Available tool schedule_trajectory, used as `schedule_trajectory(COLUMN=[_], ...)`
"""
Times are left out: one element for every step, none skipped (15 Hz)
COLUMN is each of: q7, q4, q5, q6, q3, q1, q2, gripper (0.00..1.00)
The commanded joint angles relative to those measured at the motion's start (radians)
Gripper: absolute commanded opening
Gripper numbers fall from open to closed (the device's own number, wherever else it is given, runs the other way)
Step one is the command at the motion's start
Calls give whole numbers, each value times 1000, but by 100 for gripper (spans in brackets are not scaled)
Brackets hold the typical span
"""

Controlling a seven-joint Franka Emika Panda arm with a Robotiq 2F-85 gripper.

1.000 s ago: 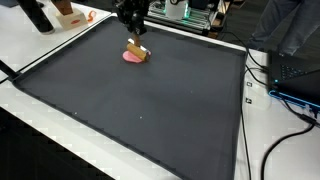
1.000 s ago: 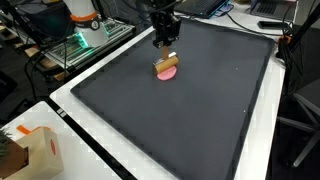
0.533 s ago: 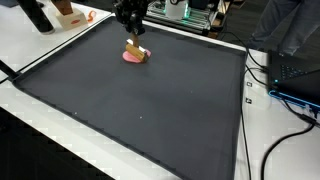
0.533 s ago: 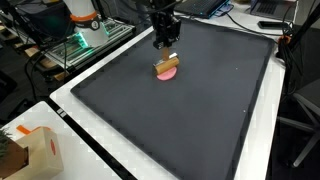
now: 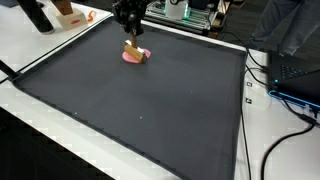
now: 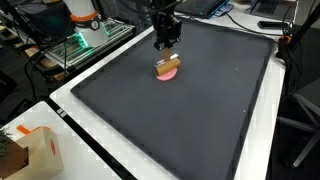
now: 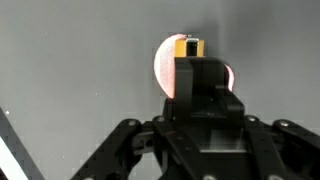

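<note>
Exterior views both show a wide black mat (image 5: 150, 110) (image 6: 200, 120) with a thin dark border, spread over a white bench (image 5: 265, 140). Dark cables (image 5: 285, 115) trail over the bench at 3 o'clock of the mat in an exterior view, and a cardboard box (image 6: 35, 152) sits at 8 o'clock of it in an exterior view. Cluttered equipment fills the room behind the bench.

A flat, round pink disc (image 5: 131, 57) (image 6: 170, 73) lies on the mat near its far edge, at about 11 o'clock in an exterior view and about 12 o'clock in an exterior view. A small tan wooden roller (image 5: 137, 51) (image 6: 167, 65) rests on top of it, tilted.

The black claw (image 5: 130, 38) (image 6: 166, 44) hangs straight down just above the roller. In the wrist view the claw (image 7: 205, 65) reads as one dark mass in the middle, its fingers holding the roller's handle. The disc (image 7: 163, 68) peeks out on both sides, and the roller (image 7: 187, 46) shows at 12 o'clock of the fingertips.
</note>
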Motion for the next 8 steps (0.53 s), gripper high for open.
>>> schedule_trajectory(q7=[-10, -10, -9, -6, -10, -8, -11, -7], q4=[10, 11, 14, 15, 16, 17, 18, 21], q5=[-10, -9, -11, -15, -12, -13, -9, -10], q6=[72, 76, 80, 84, 90, 92, 94, 95], q3=[-5, -6, -6, -5, -5, -4, -4, -3], q1=[-18, -19, -20, -20, -21, -21, -22, -22], q2=[66, 68, 69, 71, 73, 74, 75, 76], gripper=[24, 24, 24, 24, 24, 24, 24, 24])
